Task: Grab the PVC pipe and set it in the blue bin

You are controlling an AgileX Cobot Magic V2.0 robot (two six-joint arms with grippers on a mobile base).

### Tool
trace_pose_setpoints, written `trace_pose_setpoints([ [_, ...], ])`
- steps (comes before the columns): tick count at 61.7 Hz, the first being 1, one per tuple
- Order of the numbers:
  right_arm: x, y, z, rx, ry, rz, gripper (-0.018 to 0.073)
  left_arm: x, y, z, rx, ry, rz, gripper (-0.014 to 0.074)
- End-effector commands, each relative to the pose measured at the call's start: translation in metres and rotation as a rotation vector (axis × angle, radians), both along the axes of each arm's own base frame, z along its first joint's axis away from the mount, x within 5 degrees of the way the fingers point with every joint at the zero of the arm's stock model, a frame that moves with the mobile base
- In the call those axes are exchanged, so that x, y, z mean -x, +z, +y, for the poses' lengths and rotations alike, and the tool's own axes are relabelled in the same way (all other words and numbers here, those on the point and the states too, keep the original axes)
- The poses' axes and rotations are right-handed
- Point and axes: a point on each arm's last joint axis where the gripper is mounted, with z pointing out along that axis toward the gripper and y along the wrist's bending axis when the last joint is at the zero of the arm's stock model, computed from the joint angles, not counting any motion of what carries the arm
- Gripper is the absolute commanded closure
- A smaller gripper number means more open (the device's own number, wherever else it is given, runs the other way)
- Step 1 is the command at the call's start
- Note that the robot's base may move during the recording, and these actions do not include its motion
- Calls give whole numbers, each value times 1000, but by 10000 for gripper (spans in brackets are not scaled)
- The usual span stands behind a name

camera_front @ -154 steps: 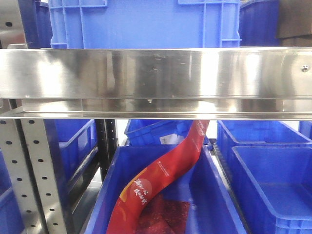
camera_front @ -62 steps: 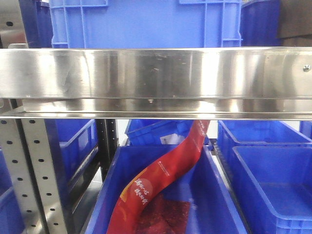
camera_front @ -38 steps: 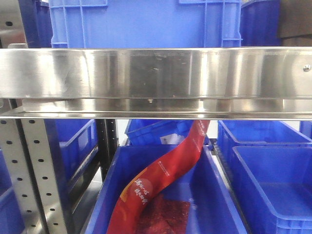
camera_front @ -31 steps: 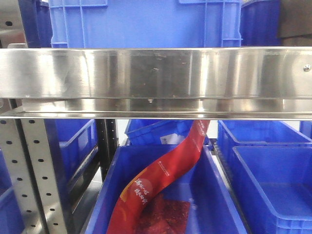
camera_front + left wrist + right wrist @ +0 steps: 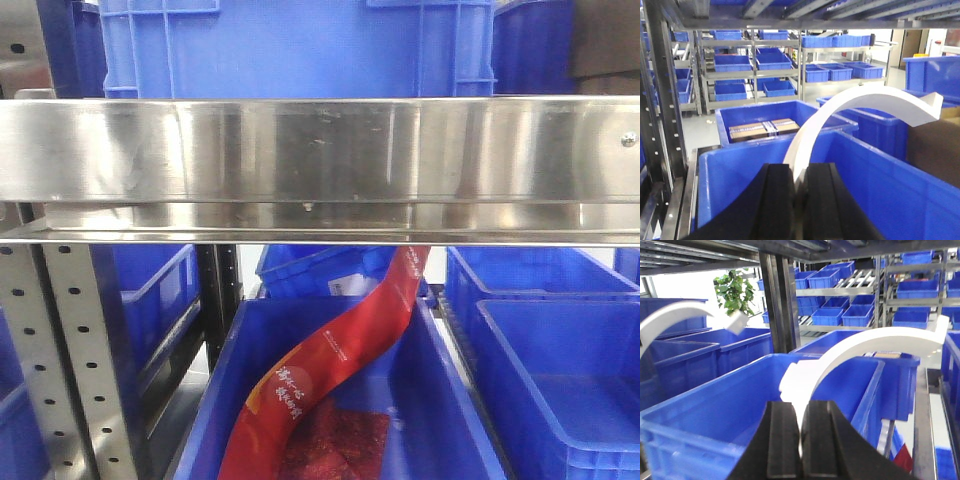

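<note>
A steel shelf rail (image 5: 320, 150) spans the front view above rows of blue bins (image 5: 560, 330), and a red printed banner (image 5: 340, 350) trails down into the middle one. In the left wrist view, a blue bin (image 5: 730, 170) lies open beneath the gripper's own curved white part. The part arcs up and rightward from the left gripper (image 5: 799, 182), which holds no pipe. The right gripper (image 5: 800, 422) likewise has its own curved part (image 5: 875, 340) above another blue bin (image 5: 705, 405).
</note>
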Motion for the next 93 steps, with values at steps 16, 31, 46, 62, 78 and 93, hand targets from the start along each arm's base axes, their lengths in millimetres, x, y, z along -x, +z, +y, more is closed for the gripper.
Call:
trace_pose_setpoints([
  [16, -36, -1, 9, 27, -11, -8, 728, -9, 5, -5, 20, -7, -69, 707],
  [31, -51, -3, 12, 13, -26, -61, 728, -22, 16, -10, -10, -4, -104, 707],
  [46, -68, -7, 19, 21, -20, -40, 728, -38, 3, -17, -24, -4, -69, 707],
  [62, -92, -16, 26, 57, -18, -14, 728, -45, 2, -11, -12, 14, -103, 707],
  [78, -104, -23, 38, 46, -4, -57, 728, -49, 4, -2, -4, 39, -129, 707],
  [93, -112, -33, 40, 54, -3, -30, 728, -60, -9, -6, -13, 37, -107, 707],
])
